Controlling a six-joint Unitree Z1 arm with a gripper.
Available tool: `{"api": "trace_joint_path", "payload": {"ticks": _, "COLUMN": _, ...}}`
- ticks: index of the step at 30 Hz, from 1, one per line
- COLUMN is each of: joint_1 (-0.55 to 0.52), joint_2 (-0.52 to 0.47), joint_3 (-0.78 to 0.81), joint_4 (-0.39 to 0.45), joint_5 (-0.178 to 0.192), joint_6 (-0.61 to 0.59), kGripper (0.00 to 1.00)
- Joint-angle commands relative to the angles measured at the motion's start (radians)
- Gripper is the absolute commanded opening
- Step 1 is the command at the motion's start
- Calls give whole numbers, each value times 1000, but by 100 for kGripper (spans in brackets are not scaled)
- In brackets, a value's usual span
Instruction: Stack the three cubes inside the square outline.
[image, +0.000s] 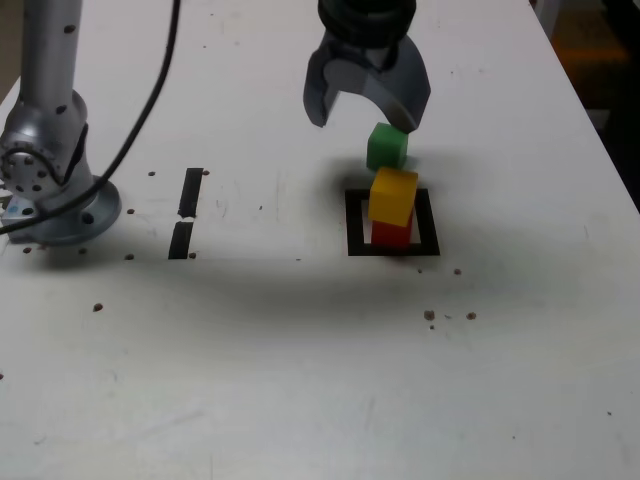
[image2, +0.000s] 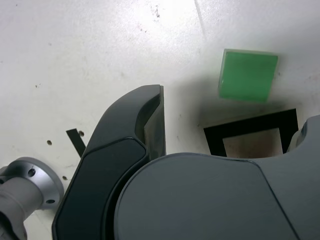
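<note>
White table (image: 300, 380), fingers (image: 318, 95) spread wide — apparently empty — above green cube (image: 387, 147)

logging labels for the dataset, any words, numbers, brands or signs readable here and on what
None: no readable text in either view.
Green cube, yellow cube, red cube: plain faces.
Square outline and tape strips: bare black tape.
Tool and arm base: no lettering shows.
Table: only dark specks.
</note>
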Motion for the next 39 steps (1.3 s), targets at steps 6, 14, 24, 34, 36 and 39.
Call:
{"api": "trace_joint_path", "payload": {"ticks": 6, "joint_1": 26, "joint_2": 72, "joint_3": 5, "joint_4": -75, "joint_5": 5, "joint_6": 32, "kGripper": 100}}
{"api": "trace_joint_path", "payload": {"ticks": 14, "joint_1": 38, "joint_2": 112, "joint_3": 23, "joint_4": -181, "joint_5": 8, "joint_6": 38, "kGripper": 98}}
{"api": "trace_joint_path", "payload": {"ticks": 24, "joint_1": 40, "joint_2": 128, "joint_3": 26, "joint_4": -218, "joint_5": 9, "joint_6": 50, "kGripper": 62}}
{"api": "trace_joint_path", "payload": {"ticks": 34, "joint_1": 48, "joint_2": 122, "joint_3": 7, "joint_4": -190, "joint_5": -2, "joint_6": 56, "kGripper": 22}}
{"api": "trace_joint_path", "payload": {"ticks": 36, "joint_1": 51, "joint_2": 121, "joint_3": -17, "joint_4": -150, "joint_5": -5, "joint_6": 61, "kGripper": 17}}
{"api": "trace_joint_path", "payload": {"ticks": 39, "joint_1": 52, "joint_2": 114, "joint_3": -65, "joint_4": -69, "joint_5": -7, "joint_6": 64, "kGripper": 14}}
